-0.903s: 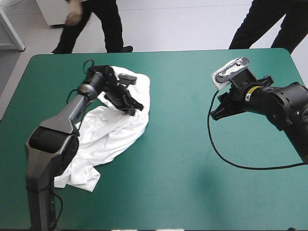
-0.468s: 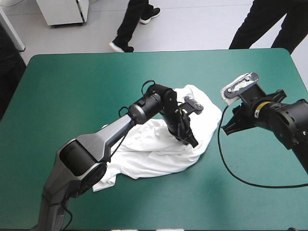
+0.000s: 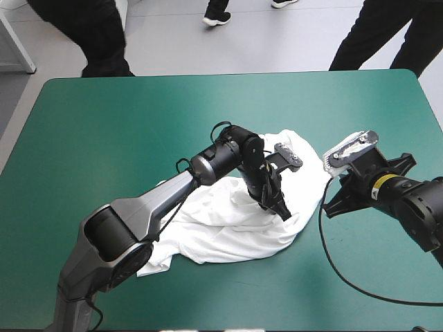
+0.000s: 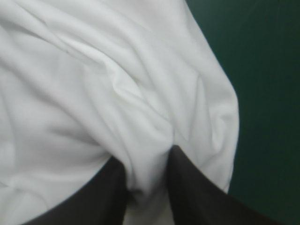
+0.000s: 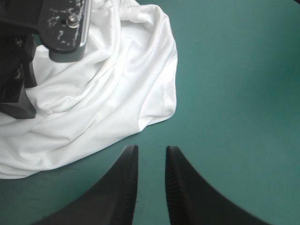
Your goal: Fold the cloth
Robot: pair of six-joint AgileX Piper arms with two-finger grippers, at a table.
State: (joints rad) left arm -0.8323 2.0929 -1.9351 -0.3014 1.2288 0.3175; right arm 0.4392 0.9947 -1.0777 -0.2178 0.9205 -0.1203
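Observation:
The white T-shirt [image 3: 228, 221] lies as a crumpled heap on the teal-green cover, around the table's middle. My left gripper [image 3: 277, 204] reaches over the heap and is partly open around a fold near its right side. In the left wrist view a ridge of white T-shirt [image 4: 117, 93] runs down between the black fingers of the left gripper [image 4: 147, 173]. My right gripper [image 3: 332, 204] hovers just right of the shirt's edge. In the right wrist view the right gripper [image 5: 150, 154] holds nothing, with a narrow gap between its fingers, and the T-shirt [image 5: 103, 93] lies just ahead of them.
The teal-green cover [image 3: 104, 124] stretches wide to the left of the shirt and along the near edge [image 3: 277, 304]. The left gripper's finger [image 5: 18, 101] shows on the cloth in the right wrist view.
The left gripper has dragged the T-shirt from the table's left side to the middle. The right gripper has drifted nearer and slightly right, and now sits beside the shirt's edge.

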